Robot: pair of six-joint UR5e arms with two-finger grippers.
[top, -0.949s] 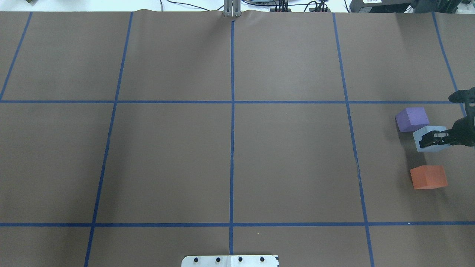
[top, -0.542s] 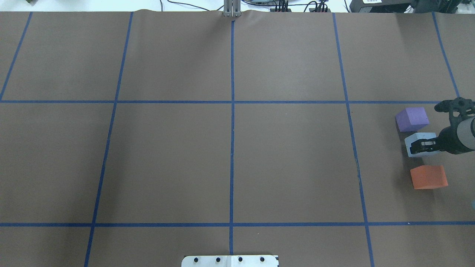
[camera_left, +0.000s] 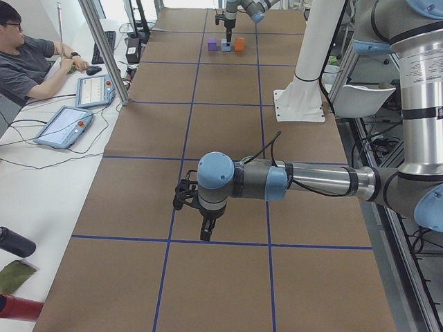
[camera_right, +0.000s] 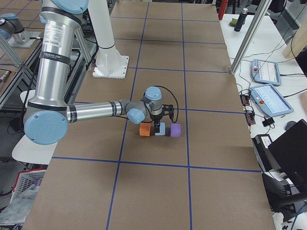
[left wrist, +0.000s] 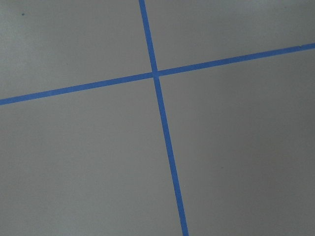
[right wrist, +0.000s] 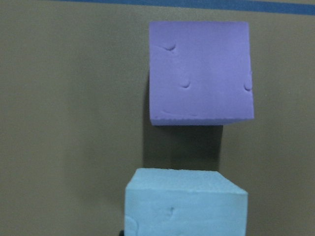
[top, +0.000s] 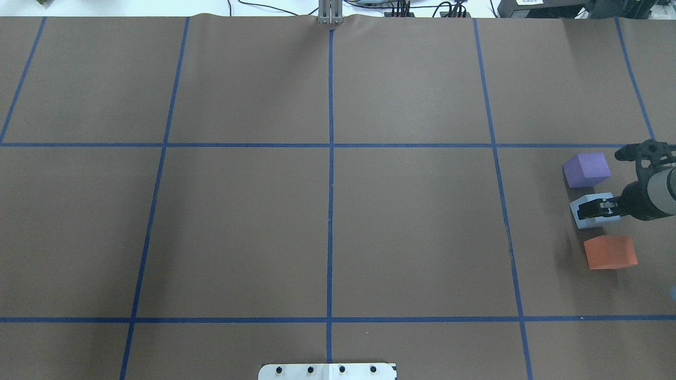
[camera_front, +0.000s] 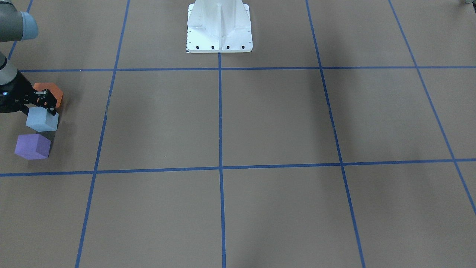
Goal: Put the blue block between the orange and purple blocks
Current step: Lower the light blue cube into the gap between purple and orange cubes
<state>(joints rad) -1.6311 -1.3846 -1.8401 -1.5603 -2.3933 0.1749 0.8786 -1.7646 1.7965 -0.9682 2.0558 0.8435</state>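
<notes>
The blue block [top: 583,217] is between the purple block [top: 586,169] and the orange block [top: 610,252], at the table's right edge. My right gripper [top: 594,208] is opening around the blue block from above, low in the gap. The front-facing view shows orange [camera_front: 52,91], blue [camera_front: 41,120] and purple [camera_front: 32,146] in a row at its left. The right wrist view shows the purple block [right wrist: 201,71] just beyond the blue block [right wrist: 184,201]. My left gripper [camera_left: 205,232] shows only in the exterior left view, over bare table; it is empty, but I cannot tell how far it is open.
Brown paper with blue tape grid lines [top: 330,158] covers the table. The robot's white base plate [camera_front: 219,29] stands at the table's near middle edge. An operator [camera_left: 31,59] sits at a side desk with tablets.
My right gripper has carried the blue block leftward in the overhead view and lower, within the gap between purple and orange.
</notes>
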